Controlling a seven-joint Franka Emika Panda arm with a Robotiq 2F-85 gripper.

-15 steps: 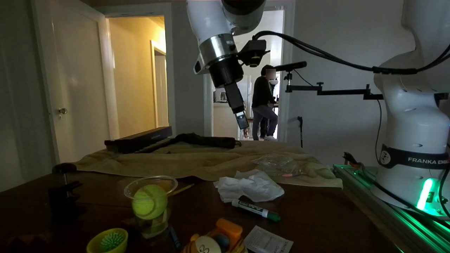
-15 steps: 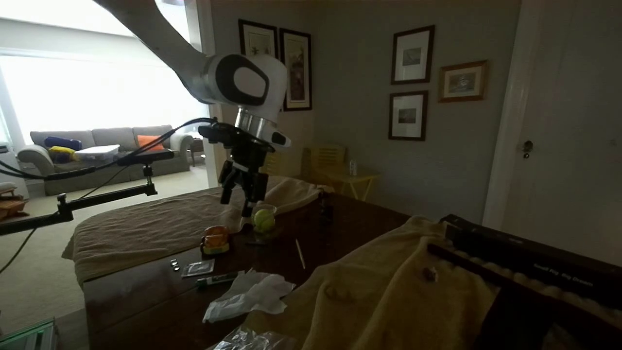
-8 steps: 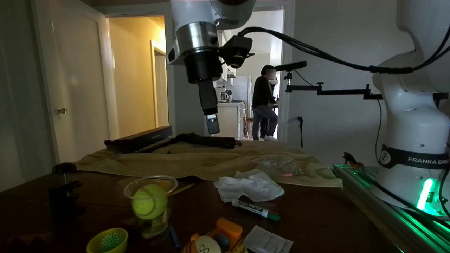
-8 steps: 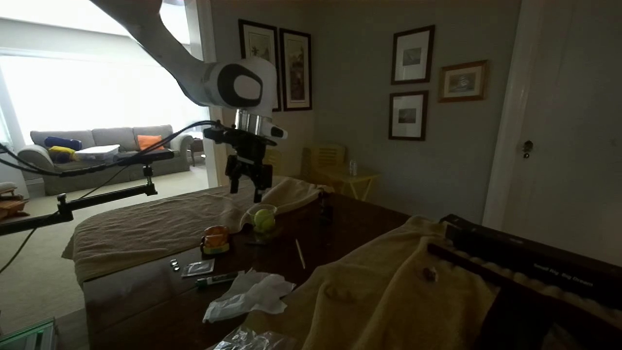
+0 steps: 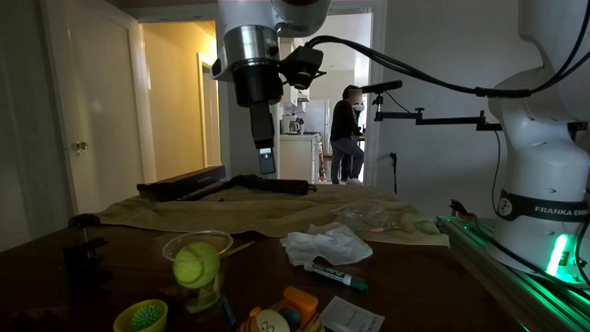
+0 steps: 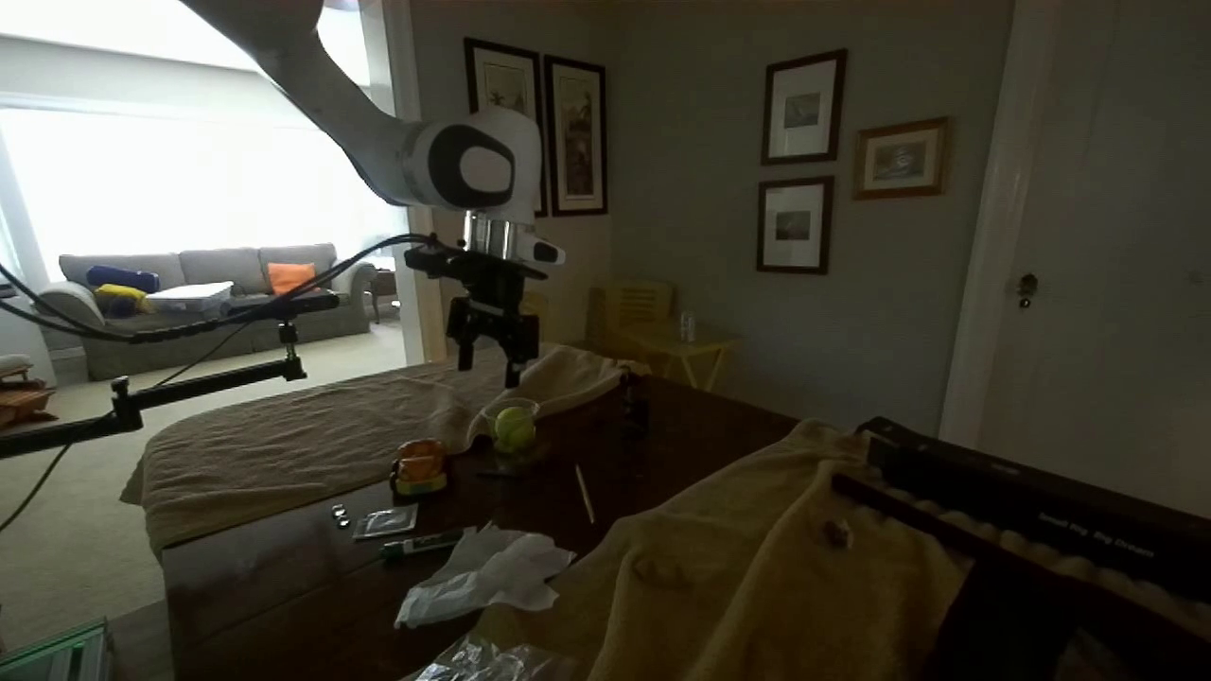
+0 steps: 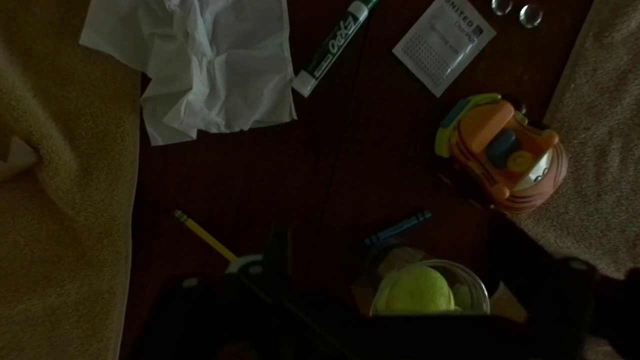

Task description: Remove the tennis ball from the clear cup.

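Observation:
The yellow-green tennis ball (image 5: pixel 197 267) sits in the upper part of the clear cup (image 5: pixel 199 300), which stands upright on the dark table. Both exterior views show the ball (image 6: pixel 515 430) inside the cup (image 6: pixel 532 409). My gripper (image 6: pixel 490 369) is open and empty, pointing down, above the cup in that exterior view. In an exterior view it is seen edge-on (image 5: pixel 267 161), high above the table. In the wrist view the dark open fingers stand on either side of the ball (image 7: pixel 417 290) and cup rim (image 7: pixel 475 280); the gripper body hides their lower part.
A yellow-green open-topped container (image 5: pixel 120 323), a blue crayon (image 7: pixel 397 228), a pencil (image 7: pixel 207 237) and an orange toy (image 7: pixel 500 150) lie near the cup. A marker (image 5: pixel 334 275), white tissue (image 5: pixel 327 244) and a packet (image 5: pixel 352 316) lie farther off. A dark clamp (image 5: pixel 85 244) stands at the table edge.
My gripper has swung from a tilt to nearly upright. It has moved left in an exterior view, and right in an exterior view. Ball and cup have not moved.

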